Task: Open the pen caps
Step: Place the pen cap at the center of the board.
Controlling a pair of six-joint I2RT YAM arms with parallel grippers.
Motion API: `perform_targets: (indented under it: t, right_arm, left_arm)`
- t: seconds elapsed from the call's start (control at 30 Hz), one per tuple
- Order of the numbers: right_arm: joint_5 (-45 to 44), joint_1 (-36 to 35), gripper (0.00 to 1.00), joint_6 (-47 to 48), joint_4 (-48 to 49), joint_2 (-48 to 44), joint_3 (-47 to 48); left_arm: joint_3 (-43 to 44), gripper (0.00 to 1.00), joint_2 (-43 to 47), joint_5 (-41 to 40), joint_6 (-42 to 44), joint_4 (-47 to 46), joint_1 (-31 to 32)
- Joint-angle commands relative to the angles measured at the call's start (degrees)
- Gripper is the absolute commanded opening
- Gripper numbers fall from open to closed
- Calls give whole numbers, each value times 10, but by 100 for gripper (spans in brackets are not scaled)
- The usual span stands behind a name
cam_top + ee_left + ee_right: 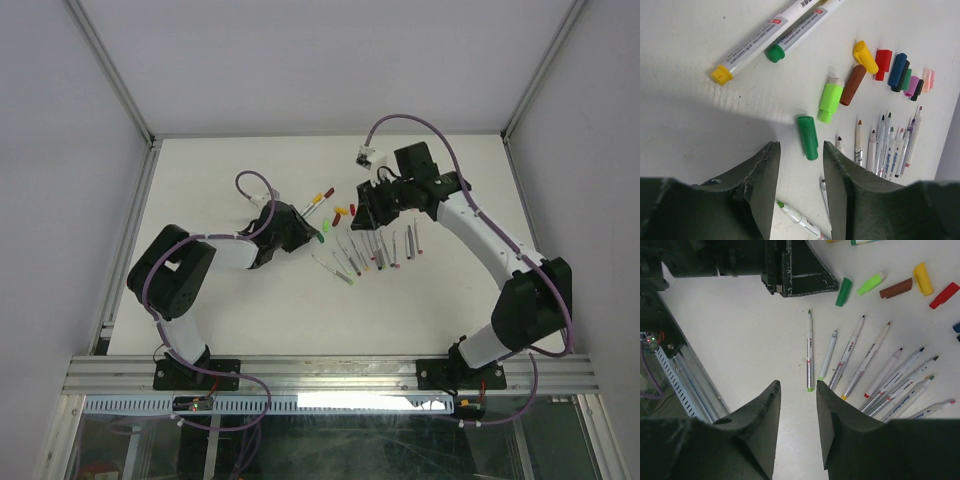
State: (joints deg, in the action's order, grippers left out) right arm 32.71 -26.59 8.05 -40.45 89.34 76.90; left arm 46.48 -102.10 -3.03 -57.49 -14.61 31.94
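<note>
Both hang released and empty: the left gripper (pixel 801 146) with a loose green cap (pixel 808 136) at its fingertips, the right gripper (pixel 797 385) moving; two capped pens (pixel 755 42) lie at eleven o'clock; reaching for them may knock loose caps into the uncapped pens (pixel 890 145) at three o'clock.

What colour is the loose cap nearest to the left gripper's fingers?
The cap is dark green, clearest in the left wrist view.

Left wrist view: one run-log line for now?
left gripper: open, empty | green cap: loose, lying flat | right gripper: open, empty, facing uncapped pens
</note>
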Motion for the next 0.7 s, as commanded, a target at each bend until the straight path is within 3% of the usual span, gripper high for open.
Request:
perform_targets:
  t: [0.0,0.13,0.17,0.27,0.37,0.43,0.5,0.53,0.67]
  right_arm:
    - [87,24,37,16,59,-71,-19]
    - [86,28,41,39,110,-141,-28]
    - [86,27,47,61,124,-160,-30]
    - [98,28,77,90,181,-204,-70]
    - [198,28,93,124,164,-199,-89]
    - [284,30,95,125,173,-190,-120]
    - [332,37,96,136,197,-193,-160]
    - [334,41,96,136,207,-196,-175]
    - [349,52,96,128,226,-189,-202]
  left_arm:
    - [20,43,10,-35,44,45,5]
    - [27,50,49,-34,87,56,4]
    - [27,52,63,-33,114,56,4]
    - [27,58,106,-21,202,41,3]
    - [35,65,134,-34,308,38,0]
    - [49,67,131,-40,385,45,-7]
    - [83,85,112,-39,431,90,-22]
    - [108,90,98,-18,452,124,-35]
    - [197,89,33,69,508,217,-78]
